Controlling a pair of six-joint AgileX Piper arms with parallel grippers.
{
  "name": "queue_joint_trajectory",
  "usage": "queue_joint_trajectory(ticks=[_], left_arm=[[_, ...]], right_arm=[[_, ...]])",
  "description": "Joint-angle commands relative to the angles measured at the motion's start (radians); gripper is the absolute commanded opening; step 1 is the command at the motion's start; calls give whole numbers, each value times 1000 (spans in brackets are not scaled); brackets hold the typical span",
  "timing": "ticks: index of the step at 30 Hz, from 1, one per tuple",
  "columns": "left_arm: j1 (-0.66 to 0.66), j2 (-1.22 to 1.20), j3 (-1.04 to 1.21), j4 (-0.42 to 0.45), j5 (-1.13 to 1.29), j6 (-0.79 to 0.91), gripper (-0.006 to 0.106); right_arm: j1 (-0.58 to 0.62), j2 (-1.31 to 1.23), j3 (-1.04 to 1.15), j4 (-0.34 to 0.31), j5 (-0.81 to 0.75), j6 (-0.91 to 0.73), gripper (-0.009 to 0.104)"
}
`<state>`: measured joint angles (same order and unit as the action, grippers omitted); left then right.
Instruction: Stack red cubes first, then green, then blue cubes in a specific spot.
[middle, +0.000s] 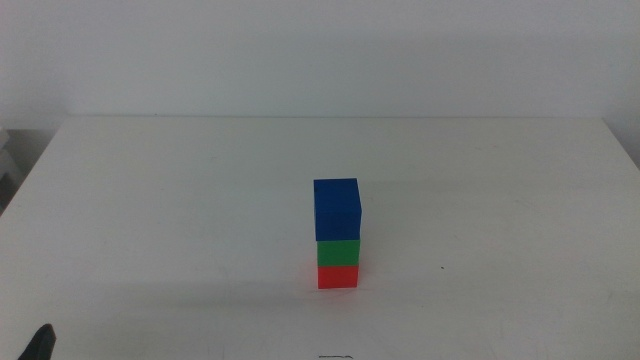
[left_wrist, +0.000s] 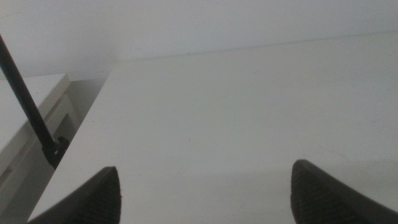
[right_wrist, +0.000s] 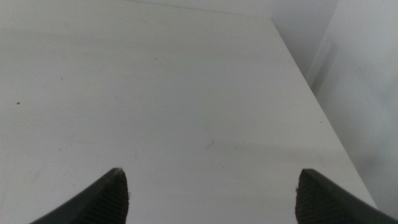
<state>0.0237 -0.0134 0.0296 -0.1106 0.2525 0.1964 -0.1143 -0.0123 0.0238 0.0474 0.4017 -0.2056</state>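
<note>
The stack stands a little right of centre in the lower half of the middle view: the red cube (middle: 338, 276) on the white desk (middle: 150, 200), the green cube (middle: 338, 251) on top of it, the blue cube (middle: 336, 209) on top of that. All 3 are touching, and the column's long axis runs straight up. The blue cube looks larger than the 2 beneath, probably because it is nearest the camera, and it may overhang slightly toward the right of the frame; the picture is too coarse to settle that. Judged from this layout, the stacking order is complete and no further placement seems called for.

Neither pincer is near the column. The left pincer (left_wrist: 205, 193) shows its 2 jaws spread wide apart with nothing between them, over bare desk with the desk's edge and a dark rod (left_wrist: 28, 102) in the upper left of its frame. In the middle view only a dark tip at the lower left corner hints at that arm. The right pincer (right_wrist: 211, 196) is likewise wide open and empty over bare desk, with the desk's edge running down the right side of its frame; it is out of the middle view.

Neither wrist view shows any cube, so which arm is nearer cannot be told with certainty. The red cube's footprint on the spot is hidden by its own body.
</note>
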Motion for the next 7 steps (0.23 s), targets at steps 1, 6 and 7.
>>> queue_joint_trajectory(ticks=[1, 6, 7], left_arm=[[-2, -21, -3, -14, -76, -7, 94], [-2, -21, -3, -14, -76, -7, 94], [-2, -21, -3, -14, -76, -7, 94]], right_arm=[[8, -20, -14, -8, -76, -2, 94], [22, -20, -14, -8, -76, -2, 94], [22, -20, -14, -8, -76, -2, 94]])
